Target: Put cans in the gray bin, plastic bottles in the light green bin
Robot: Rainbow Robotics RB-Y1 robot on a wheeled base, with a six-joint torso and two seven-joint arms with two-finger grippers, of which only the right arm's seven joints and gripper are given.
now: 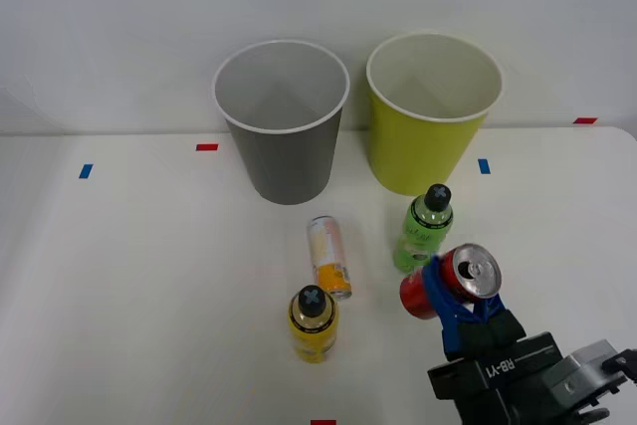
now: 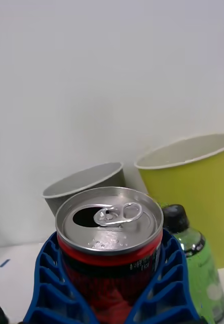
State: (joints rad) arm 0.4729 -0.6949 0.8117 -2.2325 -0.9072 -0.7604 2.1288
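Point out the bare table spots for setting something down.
Free: the wide stretch of table left of the gray bin and yellow bottle. Crowded: around the white can, green bottle and the end effector holding the red can.

Right gripper [image 1: 460,298] — blue ribbed fingers [image 2: 169,283], open-lattice plastic. Behind them, toward the robot from the light green bin [image 1: 284,126] — black wrist block [image 1: 498,375], white "RB-Y1" lettering, gray bracket alongside.

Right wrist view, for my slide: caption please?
Blue jaws grip the opened red can, green bottle beside, gray bin and light green bin behind.
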